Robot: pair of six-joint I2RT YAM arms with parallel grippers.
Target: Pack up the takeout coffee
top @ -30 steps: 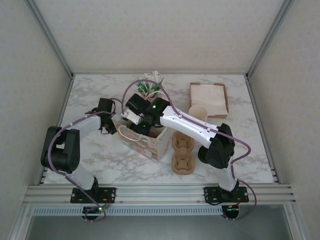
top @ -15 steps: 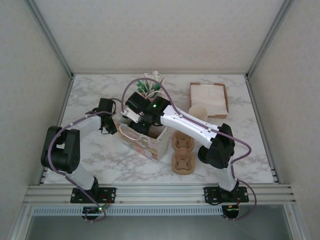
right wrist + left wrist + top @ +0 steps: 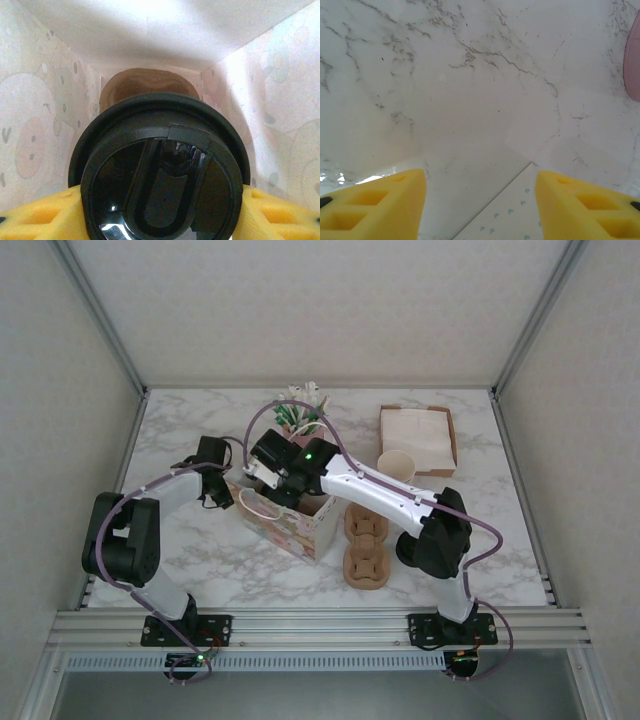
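The coffee (image 3: pixel 161 186) is held upright inside the bag (image 3: pixel 40 105). Its long axis runs straight down into the bag and its black lid (image 3: pixel 150 150) is turned up towards the wrist camera. The right gripper (image 3: pixel 160 212) is clamped on it, with a yellow finger (image 3: pixel 35 212) pressed against the lid's rim on each side. The raised tab of the lid is pointed to the upper right of that view. Beyond the lid, a brown carrier (image 3: pixel 145 82) is seen lying at the bottom of the bag, between the patterned walls.

From above, the cup is hidden by the right gripper (image 3: pixel 283 493), which is lowered into the open top of the bag (image 3: pixel 300 528). The wider setting is given there: the bag stands near the middle of the table (image 3: pixel 180 540), two more carriers (image 3: pixel 366 545) lie just to its right, and a lidless cup stands farther back on the right.

The left gripper (image 3: pixel 215 488) is placed at the bag's left side. In the left wrist view its fingers (image 3: pixel 375 202) are held apart with nothing gripped between them. Bare marble is seen beneath them, and a corner of patterned paper (image 3: pixel 505 217) low between the tips.
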